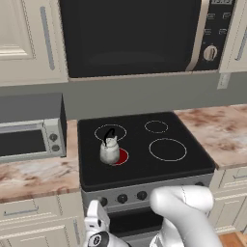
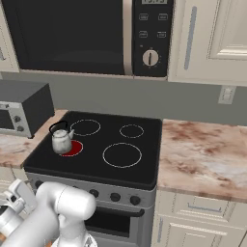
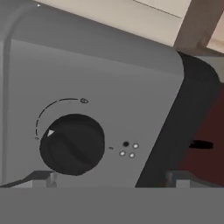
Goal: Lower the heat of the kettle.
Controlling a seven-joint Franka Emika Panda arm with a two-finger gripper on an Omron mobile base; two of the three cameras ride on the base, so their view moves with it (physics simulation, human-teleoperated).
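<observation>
Two-finger gripper (image 3: 112, 180) jaws spread wide, holding nothing, tips either side of a round black stove knob (image 3: 72, 144) on the grey front panel (image 3: 109, 87), not touching it. Small squat whitish-grey kettle with black arched handle (image 1: 109, 148) sits on the glowing red front-left burner (image 1: 121, 156) of the black glass cooktop (image 1: 144, 159).

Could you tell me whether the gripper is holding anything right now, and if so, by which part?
Nothing is held. The gripper has its jaws wide open in front of a stove knob, not closed on it.
</observation>
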